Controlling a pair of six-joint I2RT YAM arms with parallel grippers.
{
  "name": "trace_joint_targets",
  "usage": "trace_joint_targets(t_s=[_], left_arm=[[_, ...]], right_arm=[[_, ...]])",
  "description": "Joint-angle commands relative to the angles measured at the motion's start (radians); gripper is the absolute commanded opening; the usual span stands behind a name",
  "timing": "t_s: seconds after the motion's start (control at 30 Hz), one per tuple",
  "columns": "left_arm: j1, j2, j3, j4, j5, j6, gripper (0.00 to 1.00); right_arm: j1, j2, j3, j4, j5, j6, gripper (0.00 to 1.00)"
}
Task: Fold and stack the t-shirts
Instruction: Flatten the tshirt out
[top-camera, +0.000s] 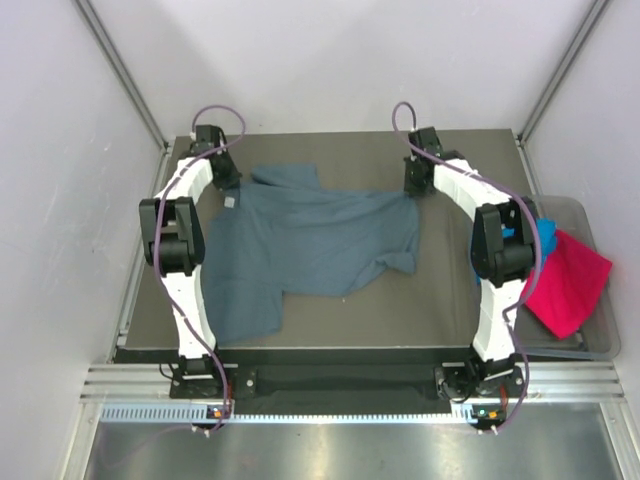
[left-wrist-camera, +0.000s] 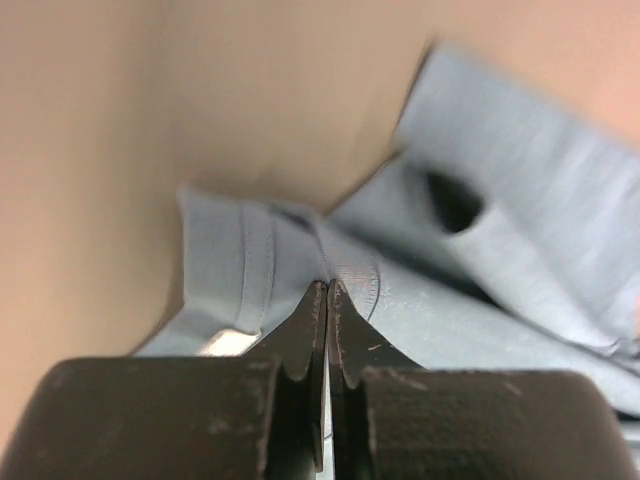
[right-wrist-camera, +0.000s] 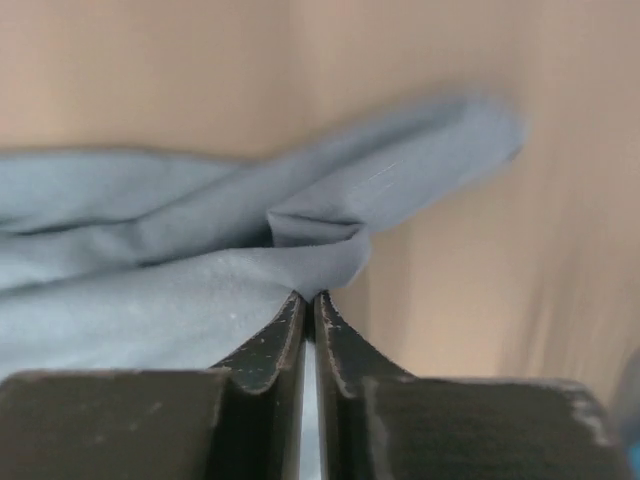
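A large slate-blue t-shirt (top-camera: 300, 245) lies spread and rumpled on the dark table (top-camera: 450, 300). My left gripper (top-camera: 229, 186) is at its far left corner, near the collar. In the left wrist view the left gripper (left-wrist-camera: 327, 288) is shut on a seam of the blue cloth (left-wrist-camera: 520, 200). My right gripper (top-camera: 413, 189) is at the shirt's far right corner. In the right wrist view the right gripper (right-wrist-camera: 309, 298) is shut on a bunched fold of the shirt (right-wrist-camera: 150, 290). A magenta-pink t-shirt (top-camera: 567, 282) and a turquoise t-shirt (top-camera: 546, 236) lie to the right.
A clear plastic tub (top-camera: 603, 335) stands on the table's right edge and holds the pink and turquoise shirts. Slanted metal frame posts (top-camera: 125, 75) rise at both back corners. White walls close in the sides.
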Motion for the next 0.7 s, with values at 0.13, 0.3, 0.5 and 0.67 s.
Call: trace_joint_targets(t_s=[0.13, 0.3, 0.5, 0.67], left_arm=[[0.033, -0.019, 0.144, -0.102, -0.050, 0.017, 0.56], [0.026, -0.351, -0.250, -0.147, -0.114, -0.054, 0.78], [-0.107, -0.842, -0.757, -0.102, 0.110, -0.227, 0.69], [-0.322, -1.201, -1.033, -0.153, 0.081, -0.485, 0.68]], right_arm=[[0.002, -0.009, 0.203, -0.205, 0.086, -0.091, 0.56], [0.040, -0.280, -0.123, -0.147, -0.045, -0.022, 0.74], [0.011, -0.429, -0.451, 0.086, -0.340, 0.018, 0.75], [-0.012, -0.298, -0.416, 0.125, -0.498, -0.030, 0.72]])
